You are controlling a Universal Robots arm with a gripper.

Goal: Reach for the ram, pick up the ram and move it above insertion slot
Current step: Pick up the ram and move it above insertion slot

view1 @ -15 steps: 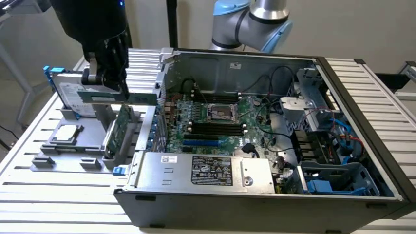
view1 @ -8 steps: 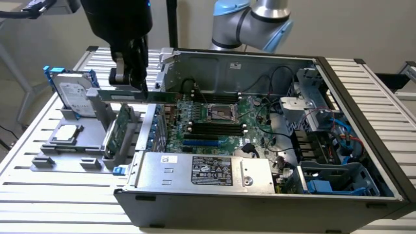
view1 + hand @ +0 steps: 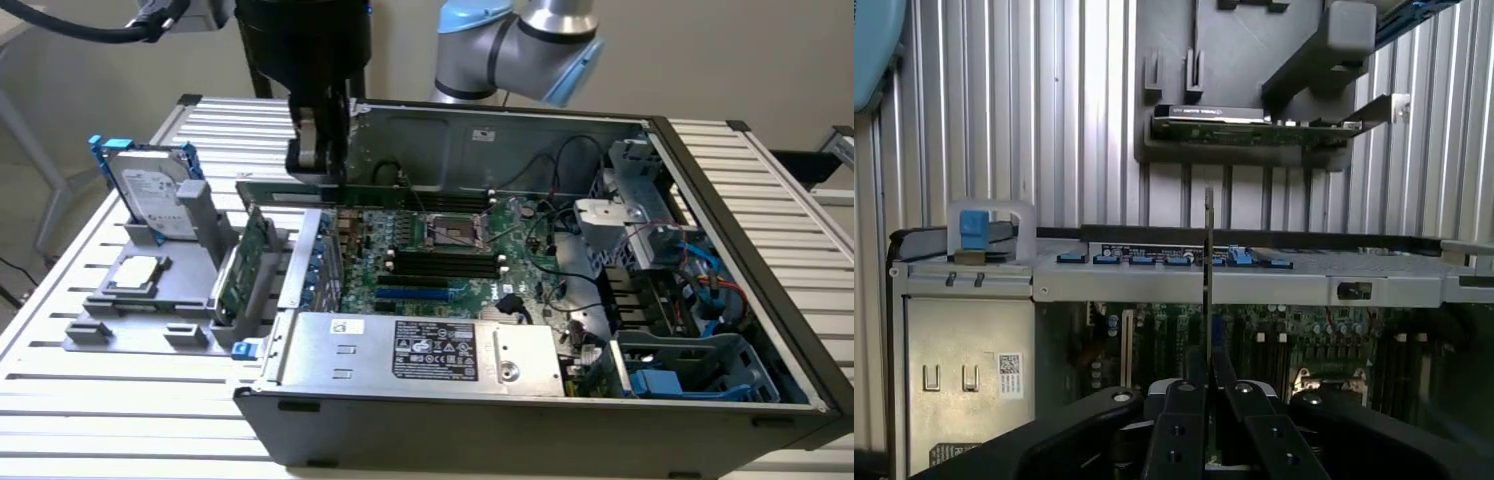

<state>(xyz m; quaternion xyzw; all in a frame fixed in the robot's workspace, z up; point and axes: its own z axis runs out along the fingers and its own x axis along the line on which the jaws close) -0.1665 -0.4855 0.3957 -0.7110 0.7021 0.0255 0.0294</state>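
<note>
A robot arm's gripper (image 3: 318,165) hangs over the open computer case (image 3: 534,410), its two black fingers (image 3: 1184,420) pinched nearly together on the ram (image 3: 287,190), a long, thin green stick held level and clear of everything beneath it. In the exterior view the ram juts out from the fingers toward that view's left and runs on behind them toward the right, riding above the case's left wall and the edge of the motherboard (image 3: 454,250). Seen edge-on from the wrist camera, the ram (image 3: 1209,260) stands as a thin dark blade rising from between the fingertips, with the board's black memory slots (image 3: 441,268) lying below and off to one side of it in the exterior view. Outside the case, on the slatted metal table (image 3: 120,400), a grey holder (image 3: 160,290) carries a silver hard drive (image 3: 147,190) in a blue frame, propped upright, and a larger green card (image 3: 240,265) standing on its edge just beside the case wall. A grey power supply (image 3: 414,350) with a printed label fills the near corner of the case.
</note>
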